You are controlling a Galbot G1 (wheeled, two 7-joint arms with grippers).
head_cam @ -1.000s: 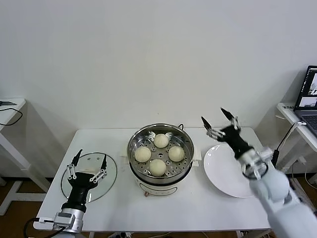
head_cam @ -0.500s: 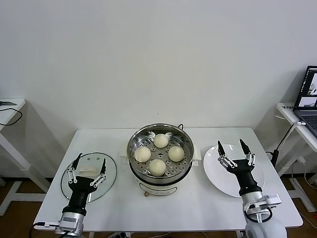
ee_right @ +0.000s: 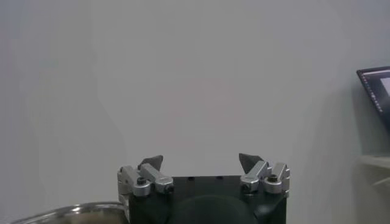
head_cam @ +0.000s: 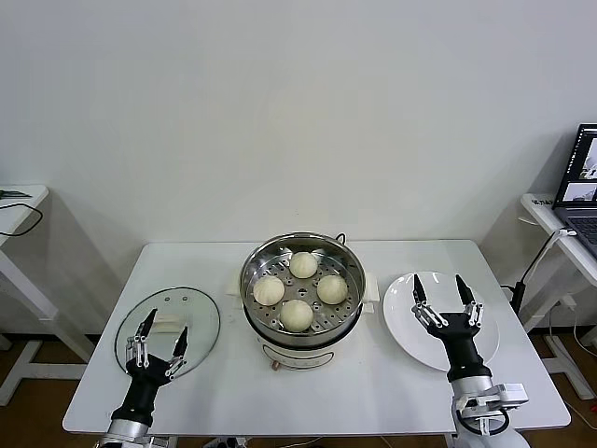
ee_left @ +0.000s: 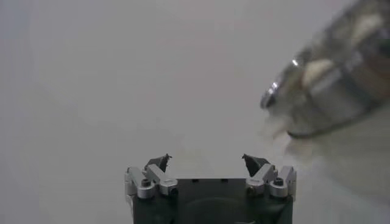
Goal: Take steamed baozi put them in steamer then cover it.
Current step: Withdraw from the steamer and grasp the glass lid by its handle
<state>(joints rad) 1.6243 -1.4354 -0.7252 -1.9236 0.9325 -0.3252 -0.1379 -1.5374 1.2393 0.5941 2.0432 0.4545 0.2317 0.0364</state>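
Loading looks done: all four buns point(head_cam: 298, 291) sit on the perforated tray inside the steamer point(head_cam: 302, 289), centre of the head view. Plate point(head_cam: 438, 322) at right-centre is bare. What's left, as I read it: the lid point(head_cam: 168, 329) is not yet on. It lies flat on the table point(head_cam: 373, 392) at lower left, white handle up, well apart from the pot.

Left gripper point(head_cam: 157, 342) hangs over the lid's near edge at lower left, jaws wide, holding nothing. Right gripper point(head_cam: 447, 305) is over the plate at lower right, jaws wide, empty as well. Both wrist views confirm spread fingers with nothing between them.

Room: bare tabletop between lid and steamer, so a straight lift-and-carry toward frame centre looks clear. Watch points:
- Lid sits near the table's left edge, little margin there.
- Steamer side handle and rim stick up; lid must clear the rim before lowering.
- Right arm is off to the side, out of the lid's path.
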